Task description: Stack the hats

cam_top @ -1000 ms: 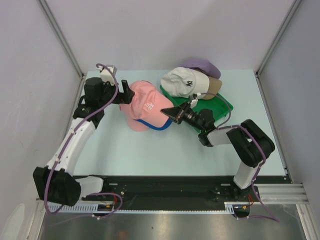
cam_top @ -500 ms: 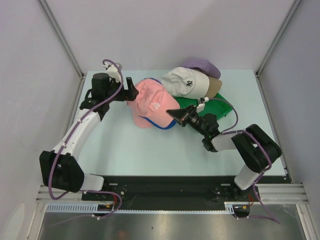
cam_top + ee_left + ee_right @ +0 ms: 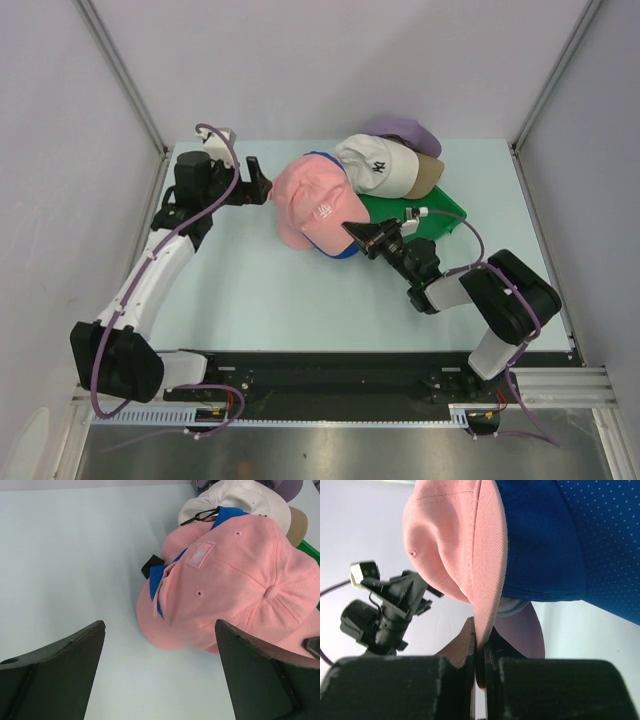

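Soft pink fabric cap (image 3: 318, 200) lies over royal blue fabric cap (image 3: 345, 252) mid-desk (image 3: 250, 290), touching white fabric cap (image 3: 378, 165). Right tool (image 3: 352, 230) clenched on pink brim edge, probably the stiffest hold; crown looks limp and light. Left tool (image 3: 260, 182) released, empty.

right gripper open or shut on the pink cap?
Shut: right wrist view shows the right gripper pinching the pink cap by its brim edge.

My black right pincer (image 3: 480, 635) meets a pink cap (image 3: 315, 200) over a dotted royal blue cap (image 3: 555, 540); beyond: white cap (image 3: 375, 165) with a tan brim (image 3: 429, 176), lavender cap (image 3: 407, 130), green tray (image 3: 443, 206).
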`<action>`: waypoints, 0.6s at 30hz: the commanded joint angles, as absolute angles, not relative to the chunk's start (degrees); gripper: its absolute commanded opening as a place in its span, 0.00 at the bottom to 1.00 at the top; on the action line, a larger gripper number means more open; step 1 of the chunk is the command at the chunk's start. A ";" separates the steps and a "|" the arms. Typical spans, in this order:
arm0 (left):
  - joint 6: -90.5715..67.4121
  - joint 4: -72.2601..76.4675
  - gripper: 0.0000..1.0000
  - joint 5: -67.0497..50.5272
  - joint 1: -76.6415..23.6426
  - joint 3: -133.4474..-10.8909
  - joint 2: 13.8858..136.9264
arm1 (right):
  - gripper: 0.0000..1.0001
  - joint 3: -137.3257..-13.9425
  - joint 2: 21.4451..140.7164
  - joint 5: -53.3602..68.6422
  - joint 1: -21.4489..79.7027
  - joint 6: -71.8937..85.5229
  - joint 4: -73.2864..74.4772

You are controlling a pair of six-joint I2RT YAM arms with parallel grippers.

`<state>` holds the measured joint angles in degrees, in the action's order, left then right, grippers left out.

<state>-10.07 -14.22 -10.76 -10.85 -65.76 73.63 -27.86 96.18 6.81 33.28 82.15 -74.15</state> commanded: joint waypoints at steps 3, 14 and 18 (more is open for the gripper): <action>-9.84 -13.36 0.96 -9.76 -10.55 -65.30 70.75 | 0.00 -26.10 94.92 -4.83 33.40 83.23 -67.25; -9.58 -13.80 0.96 -9.76 -10.55 -65.22 70.49 | 0.00 -22.59 91.32 -13.71 35.33 87.27 -56.96; -9.58 -13.97 0.96 -9.67 -10.55 -65.30 70.40 | 0.00 -22.33 90.09 -15.20 35.51 86.93 -52.56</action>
